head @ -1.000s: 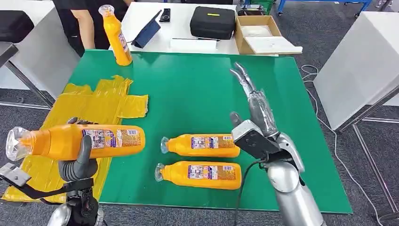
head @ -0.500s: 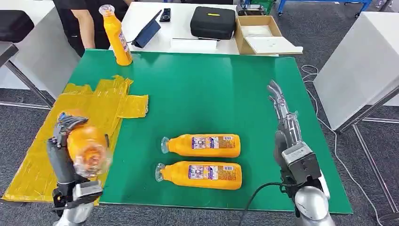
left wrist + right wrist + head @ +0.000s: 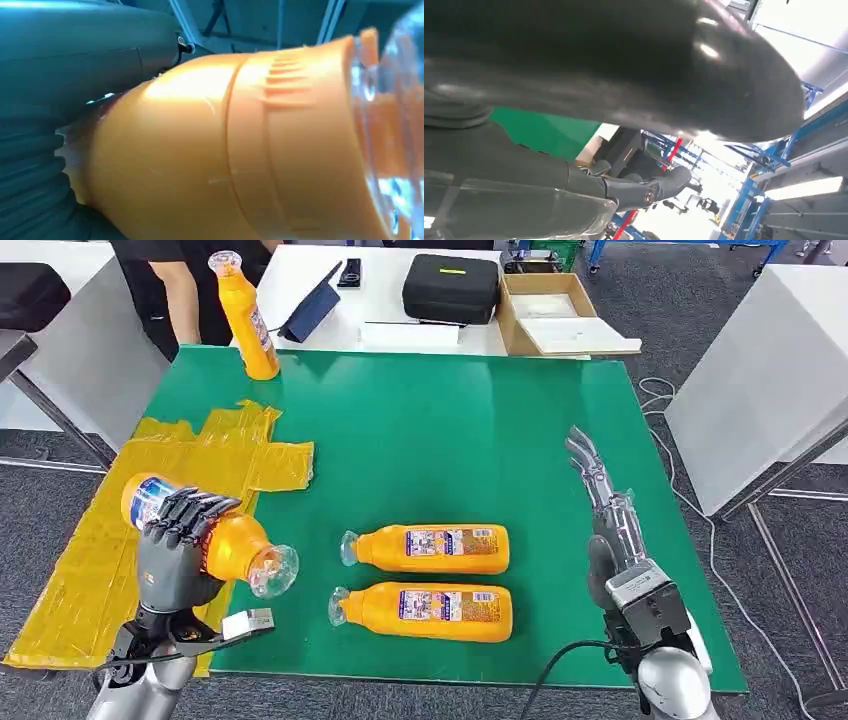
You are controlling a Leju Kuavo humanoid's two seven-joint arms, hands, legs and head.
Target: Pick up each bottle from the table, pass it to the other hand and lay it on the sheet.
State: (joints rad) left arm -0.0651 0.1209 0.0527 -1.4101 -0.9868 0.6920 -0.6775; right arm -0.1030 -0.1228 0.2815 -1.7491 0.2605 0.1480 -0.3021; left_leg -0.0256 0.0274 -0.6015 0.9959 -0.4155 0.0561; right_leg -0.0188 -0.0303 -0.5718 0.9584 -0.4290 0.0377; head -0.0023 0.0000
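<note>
My left hand [image 3: 175, 555] grips an orange bottle [image 3: 225, 545] over the near left of the green table, at the edge of the yellow sheet [image 3: 180, 475]; its clear cap points toward the table's middle. The left wrist view has the bottle's orange shoulder [image 3: 210, 150] up close. Two more orange bottles lie side by side on the green mat, one farther [image 3: 430, 548] and one nearer [image 3: 425, 610], caps to the left. Another orange bottle [image 3: 245, 315] stands upright at the far left corner. My right hand [image 3: 605, 495] is open above the table's right side, fingers stretched forward, holding nothing.
A person in black [image 3: 175, 280] stands behind the far left corner. A white table beyond holds a black case [image 3: 452, 285], a tablet [image 3: 312, 305] and a cardboard box [image 3: 555, 310]. Another white table [image 3: 770, 360] stands to the right.
My left hand has turned the held bottle, so its cap now points toward the table's middle instead of left. My right hand has drawn back to the right side of the table.
</note>
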